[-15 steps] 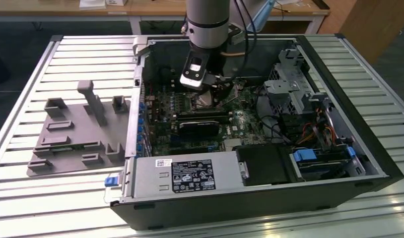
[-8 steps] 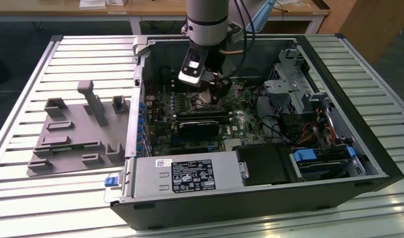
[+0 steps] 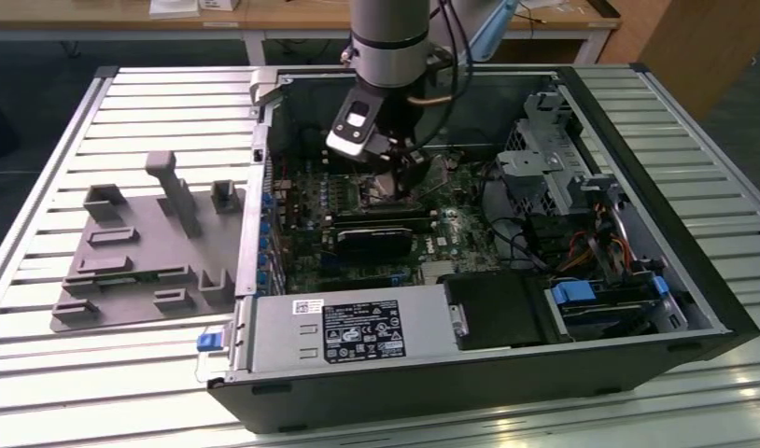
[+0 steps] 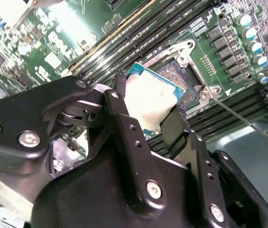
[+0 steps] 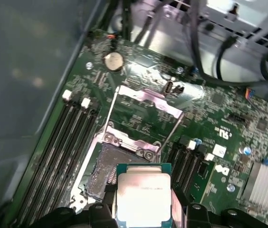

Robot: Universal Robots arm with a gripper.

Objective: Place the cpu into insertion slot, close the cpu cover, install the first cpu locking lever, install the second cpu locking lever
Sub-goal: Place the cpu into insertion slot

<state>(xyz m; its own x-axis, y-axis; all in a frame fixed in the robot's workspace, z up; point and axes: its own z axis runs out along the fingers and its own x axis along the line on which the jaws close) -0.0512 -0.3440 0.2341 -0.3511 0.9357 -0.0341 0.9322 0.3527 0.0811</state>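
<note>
One black pincer (image 4: 150,95) clamps the flat silvery cpu (image 4: 145,102) above the dark metal-rimmed insertion slot (image 5: 103,173).

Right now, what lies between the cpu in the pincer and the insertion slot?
Nothing: in the first wrist view the cpu hangs close to the open insertion slot, the stretch between them bare; the cpu cover stands swung back.

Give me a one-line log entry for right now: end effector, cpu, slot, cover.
end effector: shut on cpu | cpu: held above insertion slot, unseated | cpu cover: open, swung back
</note>
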